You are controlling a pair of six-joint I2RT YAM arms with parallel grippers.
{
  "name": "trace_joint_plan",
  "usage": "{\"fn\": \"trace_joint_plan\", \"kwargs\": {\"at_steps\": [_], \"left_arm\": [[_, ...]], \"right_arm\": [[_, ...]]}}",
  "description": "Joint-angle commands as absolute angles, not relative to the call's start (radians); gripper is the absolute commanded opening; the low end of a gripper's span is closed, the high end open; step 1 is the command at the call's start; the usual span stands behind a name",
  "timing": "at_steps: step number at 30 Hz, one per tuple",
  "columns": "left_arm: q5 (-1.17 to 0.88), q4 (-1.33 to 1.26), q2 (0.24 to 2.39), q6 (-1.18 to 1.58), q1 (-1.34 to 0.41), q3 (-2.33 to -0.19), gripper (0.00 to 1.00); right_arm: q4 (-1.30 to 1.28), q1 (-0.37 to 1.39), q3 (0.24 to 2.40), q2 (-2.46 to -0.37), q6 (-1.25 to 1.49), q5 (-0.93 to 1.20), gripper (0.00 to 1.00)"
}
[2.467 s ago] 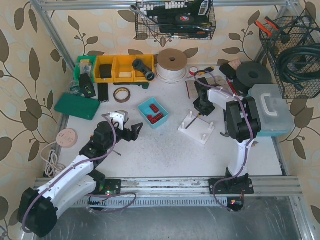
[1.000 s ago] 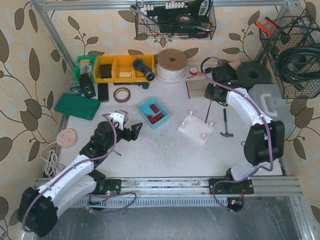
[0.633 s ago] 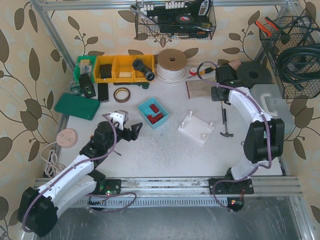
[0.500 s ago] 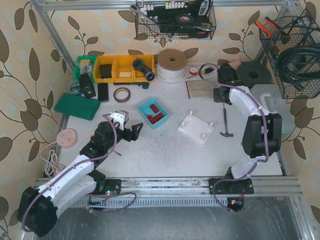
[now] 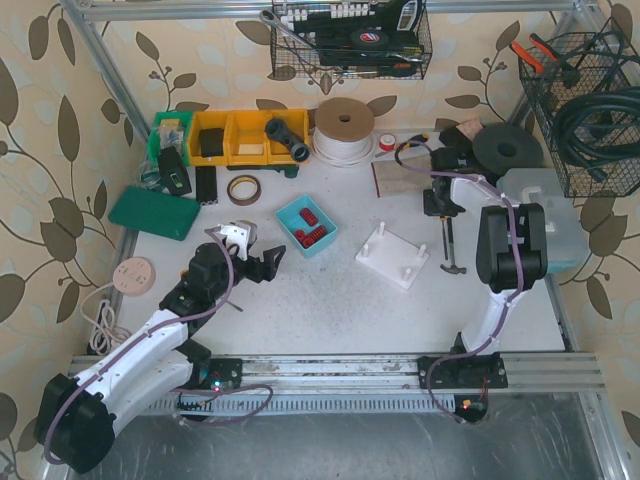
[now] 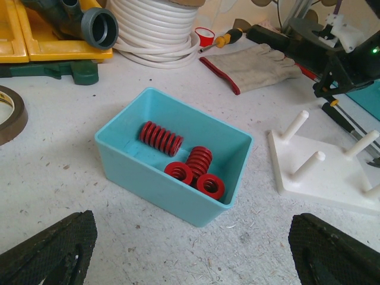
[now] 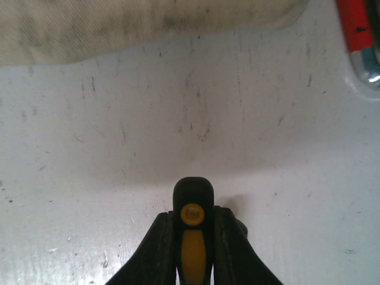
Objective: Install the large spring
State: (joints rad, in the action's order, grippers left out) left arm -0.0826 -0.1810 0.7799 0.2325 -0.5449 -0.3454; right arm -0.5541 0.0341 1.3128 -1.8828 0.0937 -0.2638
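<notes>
Your right gripper [image 5: 437, 204] has left the white four-peg plastic base [image 5: 390, 256] and swung back-right (elbow folded up now); it now sits clamped on the black-and-yellow handle end [image 7: 192, 234] of a screwdriver.

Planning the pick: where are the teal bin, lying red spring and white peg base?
teal bin [image 6: 154, 184]: left wrist view, front wall.
lying red spring [image 6: 160, 138]: left wrist view, middle coils.
white peg base [image 6: 335, 184]: left wrist view, bare plate.
</notes>
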Motion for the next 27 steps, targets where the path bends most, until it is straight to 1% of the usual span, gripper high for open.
{"fn": "trace_joint_plan", "kwargs": {"at_steps": [1,3,5,8,10,14,18,20,22,24,25,27], "left_arm": [[-0.079,-0.187,0.773,0.217,-0.552,-0.375,0.91],[-0.077,-0.189,0.775,0.218,-0.551,-0.374,0.90],[-0.079,-0.189,0.775,0.217,-0.552,-0.376,0.90],[-0.080,-0.187,0.775,0.217,-0.551,-0.377,0.91],[-0.078,-0.186,0.774,0.218,-0.552,-0.376,0.91],[-0.074,-0.180,0.772,0.218,-0.551,-0.377,0.91],[-0.064,-0.173,0.772,0.220,-0.552,-0.380,0.93],[-0.053,-0.165,0.771,0.223,-0.552,-0.383,0.95],[-0.023,-0.158,0.776,0.230,-0.551,-0.385,0.96],[0.003,-0.140,0.783,0.236,-0.552,-0.392,0.96],[0.015,-0.131,0.788,0.240,-0.552,-0.396,0.96],[0.052,-0.109,0.804,0.254,-0.552,-0.406,0.96]], "right_arm": [[-0.536,0.030,1.330,-1.933,0.122,-0.254,0.06],[-0.532,0.030,1.331,-1.945,0.124,-0.246,0.10],[-0.536,0.030,1.334,-1.951,0.128,-0.242,0.18],[-0.547,0.028,1.337,-1.949,0.128,-0.252,0.27],[-0.557,0.026,1.338,-1.937,0.133,-0.257,0.31],[-0.576,0.028,1.326,-1.880,0.156,-0.251,0.35],[-0.596,0.031,1.290,-1.778,0.184,-0.204,0.38],[-0.608,0.034,1.264,-1.711,0.204,-0.192,0.40],[-0.598,0.037,1.217,-1.631,0.224,-0.155,0.43],[-0.574,0.041,1.167,-1.548,0.241,-0.074,0.50],[-0.561,0.049,1.140,-1.504,0.245,-0.040,0.56],[-0.552,0.070,1.095,-1.423,0.260,0.000,0.60]]}}
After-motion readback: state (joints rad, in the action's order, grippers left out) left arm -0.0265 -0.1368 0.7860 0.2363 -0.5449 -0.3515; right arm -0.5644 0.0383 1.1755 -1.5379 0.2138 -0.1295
